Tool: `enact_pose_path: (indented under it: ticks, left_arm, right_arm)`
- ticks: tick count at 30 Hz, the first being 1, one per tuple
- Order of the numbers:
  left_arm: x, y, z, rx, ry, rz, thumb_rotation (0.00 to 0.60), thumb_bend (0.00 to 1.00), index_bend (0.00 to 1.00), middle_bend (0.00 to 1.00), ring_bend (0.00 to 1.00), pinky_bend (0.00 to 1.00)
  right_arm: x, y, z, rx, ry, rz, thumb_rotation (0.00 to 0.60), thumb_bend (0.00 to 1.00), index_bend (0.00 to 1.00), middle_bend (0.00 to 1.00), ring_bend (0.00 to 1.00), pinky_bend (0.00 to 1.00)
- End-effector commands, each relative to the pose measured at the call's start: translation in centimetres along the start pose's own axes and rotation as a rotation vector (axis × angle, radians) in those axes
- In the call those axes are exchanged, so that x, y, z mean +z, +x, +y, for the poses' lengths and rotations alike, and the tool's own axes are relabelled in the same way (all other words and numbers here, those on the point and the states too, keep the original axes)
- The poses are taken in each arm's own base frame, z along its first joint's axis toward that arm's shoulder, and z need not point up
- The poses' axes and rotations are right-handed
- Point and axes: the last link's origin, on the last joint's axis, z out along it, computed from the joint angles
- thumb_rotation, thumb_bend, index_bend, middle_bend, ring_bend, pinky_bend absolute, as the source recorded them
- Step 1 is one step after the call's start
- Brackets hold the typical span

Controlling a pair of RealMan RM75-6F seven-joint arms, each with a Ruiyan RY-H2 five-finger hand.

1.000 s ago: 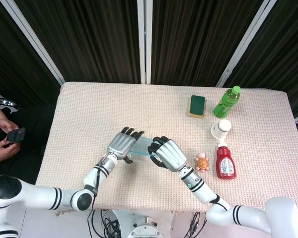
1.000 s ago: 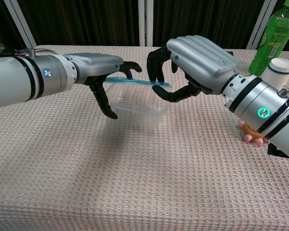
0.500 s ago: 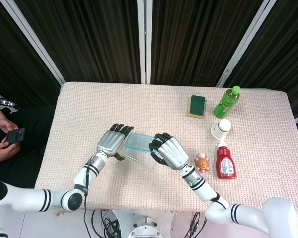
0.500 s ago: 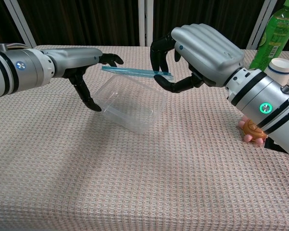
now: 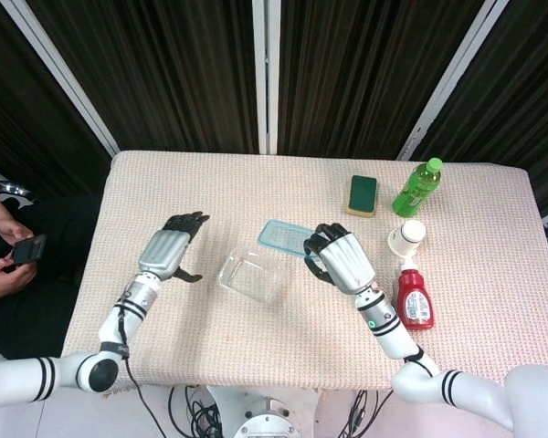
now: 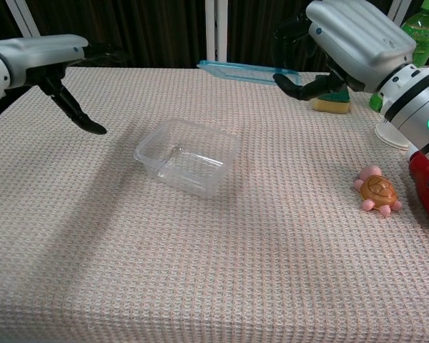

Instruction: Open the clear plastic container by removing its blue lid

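The clear plastic container sits uncovered on the table, near the middle. My right hand holds the flat blue lid by its right edge, lifted above the table, right of and behind the container. My left hand hovers well left of the container, fingers spread, holding nothing.
At the right of the beige cloth table stand a green bottle, a green sponge, a white cup, a red ketchup bottle and a small turtle toy. A person with a phone sits at far left.
My right hand has carried the lid up and to the right, away from the container. My left hand let go and drew back to the left. The container settled flat on the table.
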Motion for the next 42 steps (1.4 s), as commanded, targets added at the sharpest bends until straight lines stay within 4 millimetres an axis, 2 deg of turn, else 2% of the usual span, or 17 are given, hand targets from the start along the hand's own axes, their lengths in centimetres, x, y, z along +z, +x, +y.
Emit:
enact_pose_path:
  ticks: [1,7,9,10,11,12,13,14,15,16,19,21,24,28,32,36,42]
  left_arm:
    - [-0.9,0.9,-1.6,-0.018,0.03,0.047,0.6,0.03,0.0,0.0,0.0,0.01]
    - [-2.9,2.0,-4.6,-0.051,0.085,0.116,0.6,0.03,0.0,0.0,0.0,0.01]
    - [-3.6,2.3,-5.5,-0.066,0.1,0.14,0.6,0.03,0.0,0.0,0.0,0.01]
    - [-3.9,2.5,-5.9,-0.072,0.107,0.151,0.6,0.03,0.0,0.0,0.0,0.01]
    - [-4.3,2.7,-6.3,-0.08,0.115,0.166,0.6,0.03,0.0,0.0,0.0,0.01]
    - [-4.6,2.9,-6.7,-0.082,0.121,0.176,0.6,0.03,0.0,0.0,0.0,0.01]
    - [-5.0,3.0,-7.1,-0.08,0.128,0.184,0.6,0.03,0.0,0.0,0.0,0.01]
    - [-5.4,3.1,-7.6,-0.076,0.136,0.192,0.6,0.03,0.0,0.0,0.0,0.01]
    - [-5.7,3.2,-8.0,-0.072,0.143,0.197,0.6,0.03,0.0,0.0,0.0,0.01]
    - [-6.1,3.2,-8.4,-0.068,0.15,0.203,0.6,0.02,0.0,0.0,0.0,0.0]
    - [-7.2,3.4,-9.6,-0.05,0.16,0.225,0.6,0.0,0.0,0.0,0.0,0.0]
    - [-7.9,3.3,-10.4,-0.032,0.163,0.242,0.6,0.0,0.0,0.0,0.0,0.0]
    - [-8.9,3.2,-11.6,0.023,0.174,0.287,0.6,0.0,0.0,0.0,0.0,0.0]
    - [-10.8,3.6,-13.3,0.102,0.206,0.377,0.6,0.0,0.03,0.04,0.0,0.01]
    - [-13.7,4.2,-15.1,0.161,0.22,0.429,0.6,0.0,0.06,0.06,0.0,0.0]
    - [-16.6,4.3,-16.3,0.142,0.245,0.422,0.6,0.0,0.06,0.06,0.0,0.0]
    - [-20.8,2.9,-16.5,0.11,0.307,0.368,0.6,0.0,0.06,0.06,0.0,0.0]
  right_arm:
    - [0.8,-0.1,1.7,-0.035,-0.053,-0.013,0.6,0.33,0.85,0.58,0.37,0.46]
    - [3.1,-1.9,4.2,-0.081,-0.129,-0.126,0.6,0.32,0.82,0.58,0.36,0.45]
    - [3.6,-2.9,4.7,-0.102,-0.153,-0.204,0.6,0.29,0.73,0.55,0.33,0.41]
    - [3.8,-3.3,4.7,-0.102,-0.159,-0.239,0.6,0.27,0.65,0.52,0.3,0.38]
    - [3.8,-3.7,4.6,-0.092,-0.166,-0.286,0.6,0.24,0.53,0.46,0.25,0.34]
    - [3.8,-3.9,4.5,-0.075,-0.169,-0.317,0.6,0.19,0.36,0.39,0.19,0.29]
    - [3.7,-4.0,4.3,-0.051,-0.171,-0.346,0.6,0.17,0.28,0.36,0.17,0.27]
    - [3.4,-3.9,4.0,-0.011,-0.175,-0.383,0.6,0.13,0.13,0.29,0.1,0.22]
    - [3.1,-3.7,3.9,0.022,-0.177,-0.41,0.6,0.11,0.05,0.24,0.05,0.17]
    - [2.8,-3.5,3.8,0.059,-0.18,-0.438,0.6,0.09,0.01,0.2,0.02,0.14]
    - [1.5,-1.8,3.7,0.176,-0.192,-0.512,0.6,0.07,0.0,0.12,0.0,0.07]
    - [0.4,-0.4,4.2,0.199,-0.194,-0.532,0.6,0.07,0.0,0.12,0.0,0.06]
    - [-1.5,1.9,5.0,0.231,-0.213,-0.486,0.6,0.07,0.0,0.15,0.0,0.07]
    - [-4.8,5.2,6.4,0.266,-0.255,-0.33,0.6,0.08,0.01,0.24,0.04,0.17]
    - [-9.6,8.4,8.5,0.2,-0.341,-0.172,0.6,0.11,0.12,0.3,0.1,0.22]
    - [-14.5,10.7,9.8,0.147,-0.457,-0.123,0.6,0.12,0.15,0.3,0.1,0.23]
    - [-20.6,12.7,10.3,0.144,-0.561,-0.11,0.6,0.12,0.13,0.22,0.04,0.11]
